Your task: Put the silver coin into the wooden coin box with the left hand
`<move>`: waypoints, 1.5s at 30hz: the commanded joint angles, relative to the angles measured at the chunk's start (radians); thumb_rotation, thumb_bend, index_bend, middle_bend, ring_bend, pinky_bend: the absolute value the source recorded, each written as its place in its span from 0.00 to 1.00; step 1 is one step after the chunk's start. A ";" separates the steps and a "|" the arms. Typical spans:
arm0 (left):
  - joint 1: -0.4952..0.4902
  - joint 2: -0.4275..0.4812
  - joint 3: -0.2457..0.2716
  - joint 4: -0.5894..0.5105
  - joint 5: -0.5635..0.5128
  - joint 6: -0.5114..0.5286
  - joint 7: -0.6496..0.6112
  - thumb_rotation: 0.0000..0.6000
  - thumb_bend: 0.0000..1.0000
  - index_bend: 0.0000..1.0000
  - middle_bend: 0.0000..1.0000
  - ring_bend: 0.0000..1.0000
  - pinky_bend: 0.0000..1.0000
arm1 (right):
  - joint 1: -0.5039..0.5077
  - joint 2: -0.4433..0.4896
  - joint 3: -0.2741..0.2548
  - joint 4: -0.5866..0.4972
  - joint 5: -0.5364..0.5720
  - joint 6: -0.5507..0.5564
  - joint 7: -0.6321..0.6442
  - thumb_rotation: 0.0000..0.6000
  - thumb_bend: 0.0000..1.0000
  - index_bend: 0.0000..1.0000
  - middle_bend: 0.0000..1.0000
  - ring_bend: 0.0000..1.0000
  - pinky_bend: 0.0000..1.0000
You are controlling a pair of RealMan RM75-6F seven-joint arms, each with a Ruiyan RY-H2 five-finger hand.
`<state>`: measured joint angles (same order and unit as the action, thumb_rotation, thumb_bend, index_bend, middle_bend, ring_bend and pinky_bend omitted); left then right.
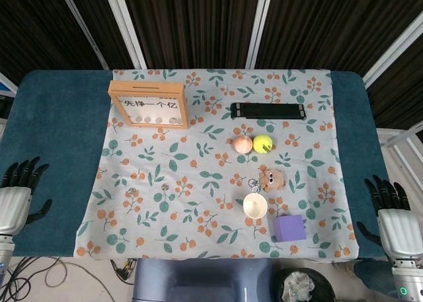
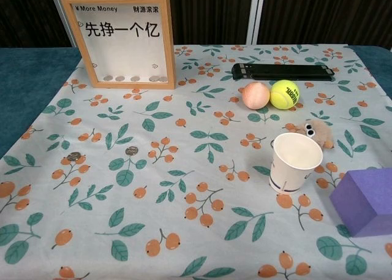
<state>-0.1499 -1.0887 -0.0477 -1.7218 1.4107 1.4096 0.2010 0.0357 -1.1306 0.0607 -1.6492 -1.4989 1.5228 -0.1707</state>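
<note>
Right now my left hand (image 1: 16,196) sits off the cloth at the table's near-left edge, fingers spread, holding nothing. Right hand (image 1: 395,217) mirrors it at the near-right edge, also spread and empty. Neither shows in the chest view.

Two coins on the floral cloth (image 2: 184,231), left of centre, near each other but apart: coin one (image 2: 74,157) and coin two (image 2: 131,151). Can't tell which is the silver one; both look dull grey.

One wooden coin box (image 2: 119,38) stands upright at the far left of the cloth, well beyond the coins. I count five coins (image 2: 135,78) along its bottom behind the window.

Right half: one black clip bar (image 2: 283,71), one peach (image 2: 255,95) touching one tennis ball (image 2: 285,94), one plush toy (image 2: 317,132) just behind one paper cup (image 2: 294,162), one purple block (image 2: 366,199).
</note>
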 commanded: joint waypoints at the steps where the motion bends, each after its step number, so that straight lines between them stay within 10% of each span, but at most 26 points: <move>1: 0.002 -0.001 0.000 -0.003 0.003 0.004 -0.001 1.00 0.25 0.13 0.00 0.00 0.00 | -0.001 0.003 0.006 -0.002 0.016 -0.004 -0.004 1.00 0.26 0.02 0.00 0.00 0.00; 19: -0.026 0.032 -0.013 0.006 0.013 -0.041 -0.084 1.00 0.18 0.13 0.00 0.00 0.00 | -0.007 0.008 0.010 -0.037 0.051 -0.015 -0.004 1.00 0.26 0.02 0.00 0.00 0.00; 29: -0.265 0.070 -0.065 0.026 0.081 -0.329 -0.068 1.00 0.17 0.13 0.00 0.00 0.00 | -0.010 0.010 0.010 -0.044 0.057 -0.014 -0.001 1.00 0.26 0.02 0.00 0.00 0.00; 45: -0.422 -0.254 -0.080 0.273 -0.118 -0.535 0.021 1.00 0.13 0.13 0.00 0.00 0.00 | -0.013 0.014 0.022 -0.057 0.085 -0.015 0.011 1.00 0.26 0.02 0.00 0.00 0.00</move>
<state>-0.5558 -1.3095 -0.1364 -1.4799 1.3099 0.8927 0.2037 0.0229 -1.1169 0.0829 -1.7058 -1.4141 1.5077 -0.1596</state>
